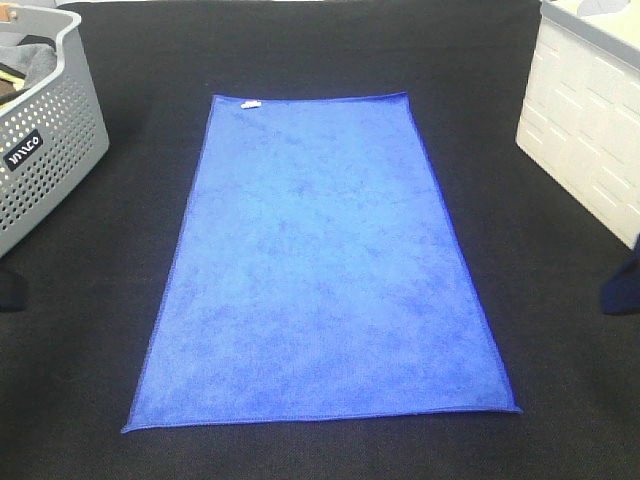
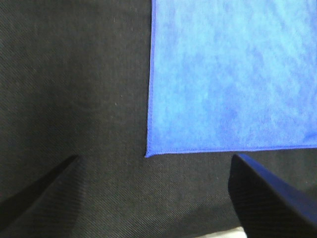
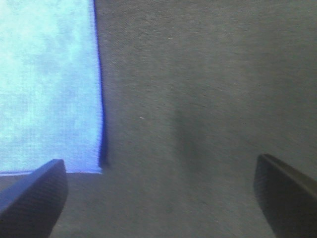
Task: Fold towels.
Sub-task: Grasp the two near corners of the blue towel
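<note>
A blue towel (image 1: 320, 270) lies flat and unfolded on the black table (image 1: 90, 380), with a small white label (image 1: 251, 103) at its far edge. My left gripper (image 2: 156, 157) is open and empty, hovering just off the towel's near left corner (image 2: 148, 154). My right gripper (image 3: 159, 161) is open and empty, with the towel's near right corner (image 3: 100, 168) beside one of its fingers (image 3: 39, 193). In the exterior high view only dark tips of the left gripper (image 1: 10, 290) and the right gripper (image 1: 622, 285) show at the frame edges.
A grey perforated basket (image 1: 50, 140) holding cloth stands at the back left. A white crate (image 1: 585, 120) stands at the back right. Black table cloth surrounds the towel on all sides.
</note>
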Robot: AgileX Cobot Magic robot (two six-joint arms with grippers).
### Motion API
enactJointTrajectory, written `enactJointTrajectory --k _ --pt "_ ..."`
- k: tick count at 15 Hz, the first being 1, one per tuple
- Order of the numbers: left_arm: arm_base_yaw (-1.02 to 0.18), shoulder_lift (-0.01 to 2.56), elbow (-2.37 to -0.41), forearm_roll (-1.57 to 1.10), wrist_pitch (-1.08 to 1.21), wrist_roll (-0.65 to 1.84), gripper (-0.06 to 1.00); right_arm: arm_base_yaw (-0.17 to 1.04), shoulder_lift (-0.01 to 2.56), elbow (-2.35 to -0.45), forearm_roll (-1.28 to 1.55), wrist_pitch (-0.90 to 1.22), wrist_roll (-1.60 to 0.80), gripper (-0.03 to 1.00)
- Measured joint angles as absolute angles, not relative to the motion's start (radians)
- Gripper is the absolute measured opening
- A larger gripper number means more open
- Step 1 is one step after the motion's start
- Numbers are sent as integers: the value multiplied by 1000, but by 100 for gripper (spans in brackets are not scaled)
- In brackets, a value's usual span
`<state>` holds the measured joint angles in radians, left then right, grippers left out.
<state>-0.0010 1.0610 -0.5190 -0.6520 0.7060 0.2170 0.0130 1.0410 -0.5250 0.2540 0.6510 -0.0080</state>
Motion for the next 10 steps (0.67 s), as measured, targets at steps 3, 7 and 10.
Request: enactJointTrajectory --k 3,7,10 --pt "-1 1156 -519 -727 690 319 75 13 1111 -525 373 636 -90 96" --pt "-6 1283 -519 -792 664 418 75 13 1191 -525 525 627 -246 96" --pt "-65 1401 -519 -910 602 529 75 13 1298 -526 681 626 -394 96"
